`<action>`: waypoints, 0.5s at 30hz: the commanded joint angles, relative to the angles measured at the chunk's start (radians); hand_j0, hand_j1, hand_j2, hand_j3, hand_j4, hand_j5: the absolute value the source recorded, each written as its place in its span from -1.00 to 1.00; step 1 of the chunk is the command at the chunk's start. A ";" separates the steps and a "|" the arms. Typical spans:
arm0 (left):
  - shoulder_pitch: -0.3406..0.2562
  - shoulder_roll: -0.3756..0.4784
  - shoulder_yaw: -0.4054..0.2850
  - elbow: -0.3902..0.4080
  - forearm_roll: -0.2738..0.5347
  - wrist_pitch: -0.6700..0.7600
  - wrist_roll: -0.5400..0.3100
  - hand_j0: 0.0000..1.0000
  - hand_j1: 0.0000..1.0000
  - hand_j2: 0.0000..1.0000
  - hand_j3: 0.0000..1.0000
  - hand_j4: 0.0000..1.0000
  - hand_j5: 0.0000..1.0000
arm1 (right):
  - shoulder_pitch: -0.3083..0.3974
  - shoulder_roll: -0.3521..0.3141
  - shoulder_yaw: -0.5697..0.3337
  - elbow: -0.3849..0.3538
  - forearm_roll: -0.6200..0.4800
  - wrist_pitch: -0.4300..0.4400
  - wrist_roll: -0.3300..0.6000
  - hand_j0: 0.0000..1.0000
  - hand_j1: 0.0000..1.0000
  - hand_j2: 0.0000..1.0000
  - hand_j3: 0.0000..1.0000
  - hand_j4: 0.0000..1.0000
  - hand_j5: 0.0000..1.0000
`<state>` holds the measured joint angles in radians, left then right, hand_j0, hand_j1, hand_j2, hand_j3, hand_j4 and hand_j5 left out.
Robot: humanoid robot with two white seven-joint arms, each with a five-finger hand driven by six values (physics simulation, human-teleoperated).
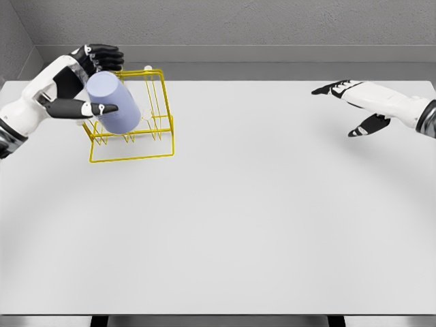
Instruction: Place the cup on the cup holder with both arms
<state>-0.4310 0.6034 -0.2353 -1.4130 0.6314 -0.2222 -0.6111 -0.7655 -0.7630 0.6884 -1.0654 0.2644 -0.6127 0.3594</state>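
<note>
A pale lavender cup (pixel 112 101) hangs tilted, its base toward me, over the left part of a yellow wire cup holder (pixel 139 139) at the table's far left. My left hand (pixel 95 82) is shut on the cup, black fingers over its top and the thumb across its front. The cup hides part of the rack's upright pegs; whether it touches a peg I cannot tell. My right hand (pixel 354 105) hovers far off at the right side of the table, fingers spread flat, holding nothing.
The white table (pixel 231 225) stretches wide between the two hands. A grey wall runs along the back edge, and the table's front edge shows at the bottom.
</note>
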 commanded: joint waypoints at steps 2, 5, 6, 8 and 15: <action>0.000 0.001 0.001 -0.004 0.008 -0.005 0.000 1.00 1.00 1.00 1.00 1.00 1.00 | 0.000 -0.001 -0.001 0.001 -0.007 0.002 0.000 1.00 1.00 1.00 1.00 1.00 1.00; 0.000 0.001 0.001 -0.004 0.007 -0.005 0.000 1.00 1.00 1.00 1.00 1.00 1.00 | 0.000 0.001 -0.001 -0.001 -0.007 0.002 0.000 1.00 1.00 1.00 1.00 1.00 1.00; 0.000 0.001 0.001 -0.004 0.007 -0.005 0.000 1.00 1.00 1.00 1.00 1.00 1.00 | 0.000 0.001 -0.001 -0.001 -0.007 0.002 0.000 1.00 1.00 1.00 1.00 1.00 1.00; 0.003 0.001 0.001 -0.006 0.007 -0.006 0.000 1.00 1.00 1.00 1.00 1.00 1.00 | 0.000 0.001 -0.001 0.001 -0.007 0.002 0.000 1.00 1.00 1.00 1.00 1.00 1.00; 0.043 0.032 0.005 -0.106 0.028 -0.107 0.000 1.00 1.00 1.00 1.00 1.00 1.00 | 0.002 0.001 -0.001 0.001 -0.007 0.002 0.000 1.00 1.00 1.00 1.00 1.00 1.00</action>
<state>-0.3713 0.6201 -0.2326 -1.4817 0.6453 -0.2841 -0.6110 -0.7639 -0.7615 0.6884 -1.0643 0.2645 -0.6127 0.3595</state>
